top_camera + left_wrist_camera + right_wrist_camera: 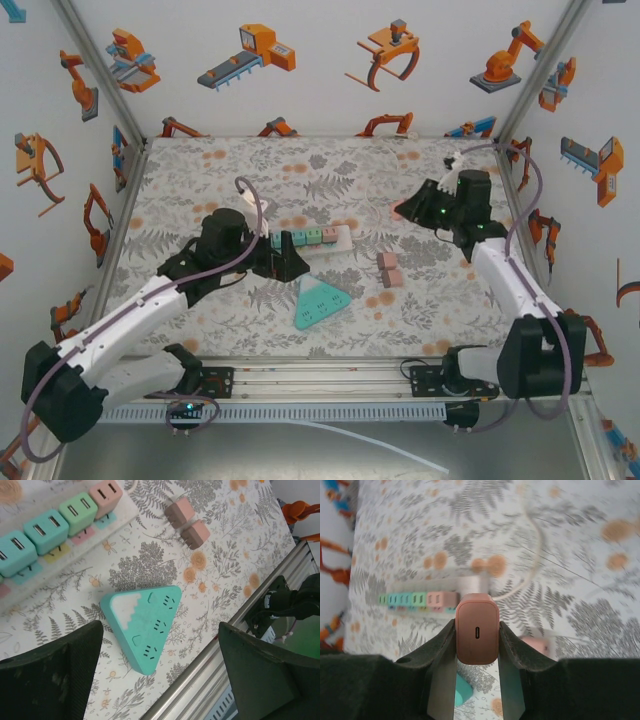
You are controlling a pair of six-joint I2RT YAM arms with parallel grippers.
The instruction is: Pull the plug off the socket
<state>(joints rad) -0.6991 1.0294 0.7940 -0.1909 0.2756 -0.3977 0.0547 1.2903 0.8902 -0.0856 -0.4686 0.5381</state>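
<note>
Plug [477, 625] clenched in right gripper [477, 647], apparently clear of centre-frame power strip [344, 237]; left gripper [160, 675] released; five plugs [47, 532] left seated.

right fingers [441, 652] clamped on both sides of pink plug [477, 630], oval port facing camera | behind it, power strip [471, 585] carrying row of plugs [415, 600], teal, green, pink | white cable [532, 555] curving over fern-print desk [570, 520] | teal block [462, 692] low, partly behind fingers | background blurred

Robot lab cell: aluminium frame [104, 75], robot-print walls [320, 100], floral tabletop [330, 170]
</note>
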